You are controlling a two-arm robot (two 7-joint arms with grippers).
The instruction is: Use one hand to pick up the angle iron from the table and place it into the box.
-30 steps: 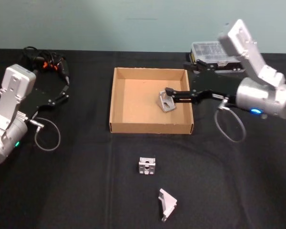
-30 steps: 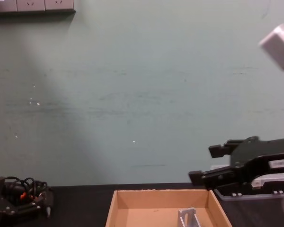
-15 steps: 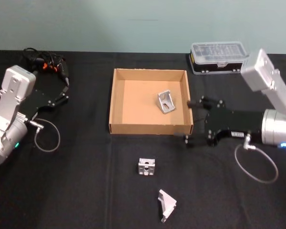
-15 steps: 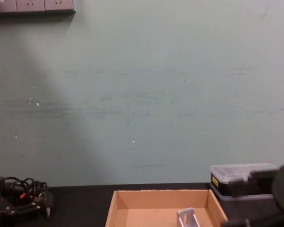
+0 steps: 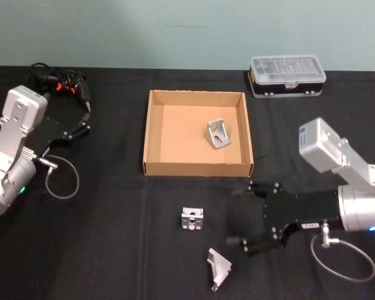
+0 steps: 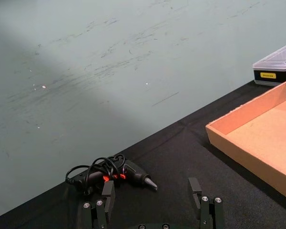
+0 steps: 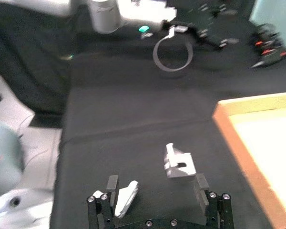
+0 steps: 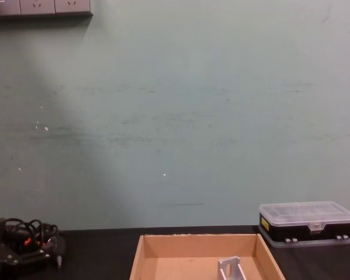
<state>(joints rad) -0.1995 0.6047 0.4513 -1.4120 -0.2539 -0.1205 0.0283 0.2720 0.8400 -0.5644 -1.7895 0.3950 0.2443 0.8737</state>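
Right pincer (image 5: 234, 216) (image 7: 156, 183): wide open, with nothing in it. It sits low over the worktop (image 5: 112, 237), on the robot's side of the box (image 5: 197, 92), near the box's right front corner.
Left pincer (image 5: 87, 117) (image 6: 151, 191): open, with nothing in it, well off to the left of the box, next to a black tool with a cord (image 5: 59, 81).
First angle iron (image 5: 217, 133): inside the box, near its right wall.
Second angle iron (image 5: 192, 218) (image 7: 178, 161): on the worktop in front of the box, close to the right pincer.
Third angle iron (image 5: 219, 269) (image 7: 125, 198): farther from the box, just beside the right pincer.
Plastic case (image 5: 285, 75): behind the box's right back corner.
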